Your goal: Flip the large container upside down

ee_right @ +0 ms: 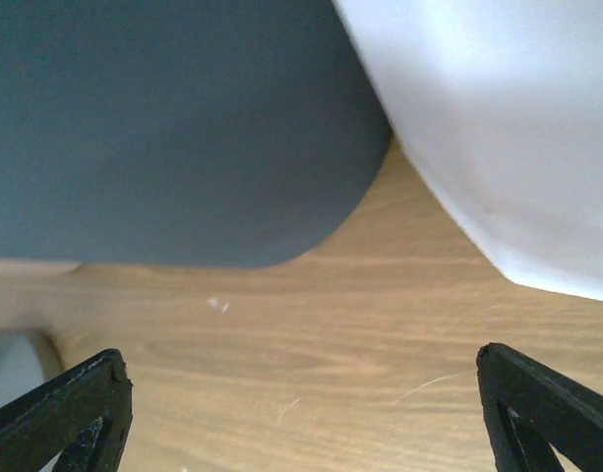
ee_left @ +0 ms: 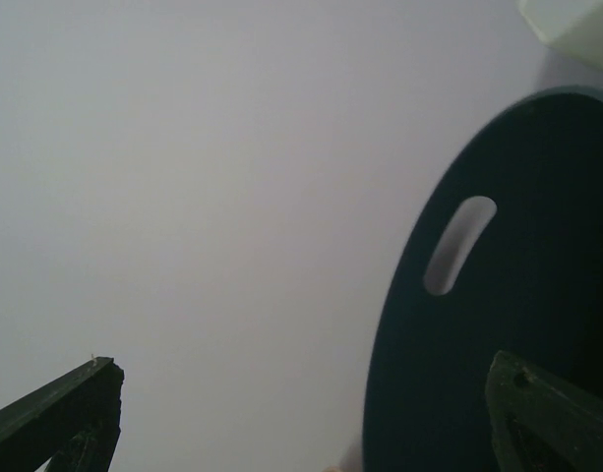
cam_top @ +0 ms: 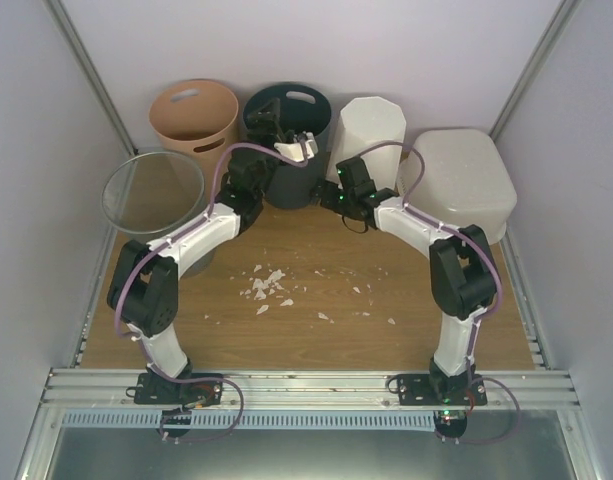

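Note:
The large container (cam_top: 458, 185), a wide translucent-white tub, stands at the back right of the table in the top view; its upward face looks smooth and closed. My right gripper (cam_top: 333, 196) hangs open low over the wood to the tub's left, in the gap between the dark bin and the white faceted bin, touching nothing. In the right wrist view this gripper (ee_right: 301, 403) has only bare table between its fingers. My left gripper (cam_top: 276, 125) is open over the dark bin's mouth, far from the tub. In its wrist view the gripper (ee_left: 296, 403) holds nothing.
Along the back stand an orange bin (cam_top: 193, 120), a dark bin (cam_top: 291, 165) and a tall white faceted bin (cam_top: 366, 135). A grey wire-mesh bin (cam_top: 151, 190) is at the left. Paper scraps (cam_top: 267, 286) lie mid-table. Side walls close in.

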You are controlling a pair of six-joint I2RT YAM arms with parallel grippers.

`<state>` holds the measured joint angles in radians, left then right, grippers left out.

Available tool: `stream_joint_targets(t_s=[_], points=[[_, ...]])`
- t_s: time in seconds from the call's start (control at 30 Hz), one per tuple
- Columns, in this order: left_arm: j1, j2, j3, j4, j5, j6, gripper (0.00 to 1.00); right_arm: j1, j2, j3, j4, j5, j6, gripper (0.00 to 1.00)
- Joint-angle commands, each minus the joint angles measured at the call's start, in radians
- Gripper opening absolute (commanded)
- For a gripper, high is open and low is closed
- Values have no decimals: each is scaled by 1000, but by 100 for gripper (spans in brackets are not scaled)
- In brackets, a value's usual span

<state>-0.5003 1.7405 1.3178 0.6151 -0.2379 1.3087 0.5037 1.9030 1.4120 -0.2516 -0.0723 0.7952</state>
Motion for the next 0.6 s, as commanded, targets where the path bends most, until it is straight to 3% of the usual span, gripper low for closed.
stream_joint_targets(t_s=[0.0,0.2,0.57], points=[[37,13,89,-215,100,-47,99,-64,5,22,4,122,29,95],[49,-4,96,-283,120,-39,99,-114,5,8,-10,204,40,97],[59,-5,112,-355,114,4,95,-168,37,3,3,210,-20,97]])
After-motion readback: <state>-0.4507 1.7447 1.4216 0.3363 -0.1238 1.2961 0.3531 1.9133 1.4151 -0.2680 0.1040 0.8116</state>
